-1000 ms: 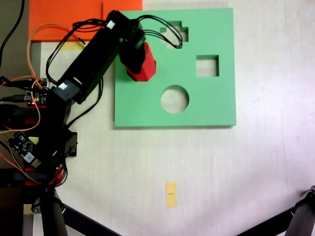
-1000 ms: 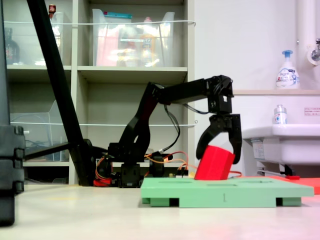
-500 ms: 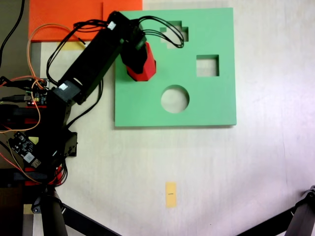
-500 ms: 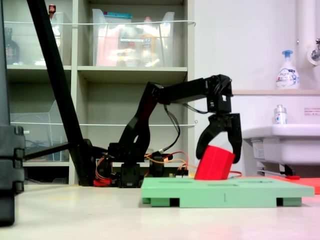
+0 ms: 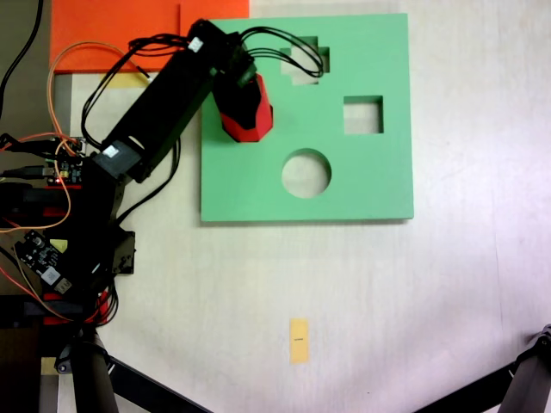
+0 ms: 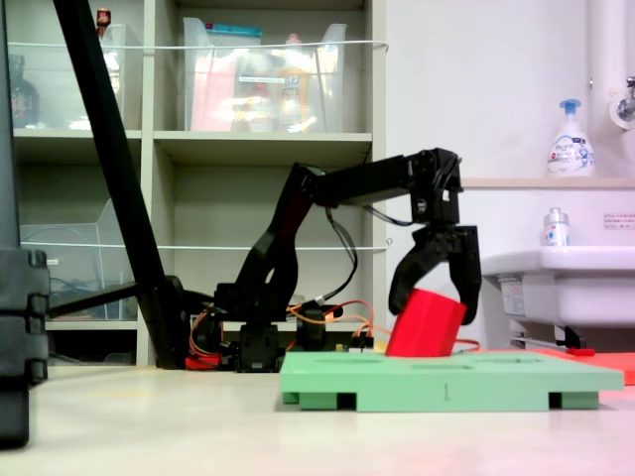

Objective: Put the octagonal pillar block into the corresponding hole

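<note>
On the pale surface [image 5: 362, 284] the gripper [image 6: 438, 294] clasps the tilted octagonal pillar block [image 5: 248, 116] over the green board's [image 5: 379, 185] left edge in the first exterior view; I'd level it and align its facets before lowering it into the corresponding hole, hidden beneath.

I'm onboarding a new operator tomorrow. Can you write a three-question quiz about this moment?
1. True or false: the red block stands upright.
2. What does the gripper hold? A) the red block B) a bottle C) nothing
3. Fill in: in the first exterior view, the cutout nearest the green board's bottom edge is ____.

Key: 1 false, it is tilted, low over the board. 2 A. 3 round.
</note>
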Controlling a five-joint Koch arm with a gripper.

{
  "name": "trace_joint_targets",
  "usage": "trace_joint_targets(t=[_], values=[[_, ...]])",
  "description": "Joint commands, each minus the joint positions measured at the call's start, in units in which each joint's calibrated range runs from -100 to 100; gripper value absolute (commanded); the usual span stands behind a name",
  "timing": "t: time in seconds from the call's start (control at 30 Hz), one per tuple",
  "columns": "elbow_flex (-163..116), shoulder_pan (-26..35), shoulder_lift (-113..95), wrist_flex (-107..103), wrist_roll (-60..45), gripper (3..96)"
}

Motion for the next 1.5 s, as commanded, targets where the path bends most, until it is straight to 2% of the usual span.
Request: trace_joint_targets(t=[0.03, 0.37, 0.7, 0.93, 1.5], values=[[0.8, 1.1, -2.0, -0.5, -1.6, 43.2], [-1.5, 1.1, -4.8, -0.5, 10.0, 44.9], [5.6, 0.6, -5.2, -0.5, 10.2, 46.0], [11.9, 0.6, -6.4, -0.5, 10.2, 43.3], [8.0, 0.6, -2.9, -0.5, 10.5, 41.6]])
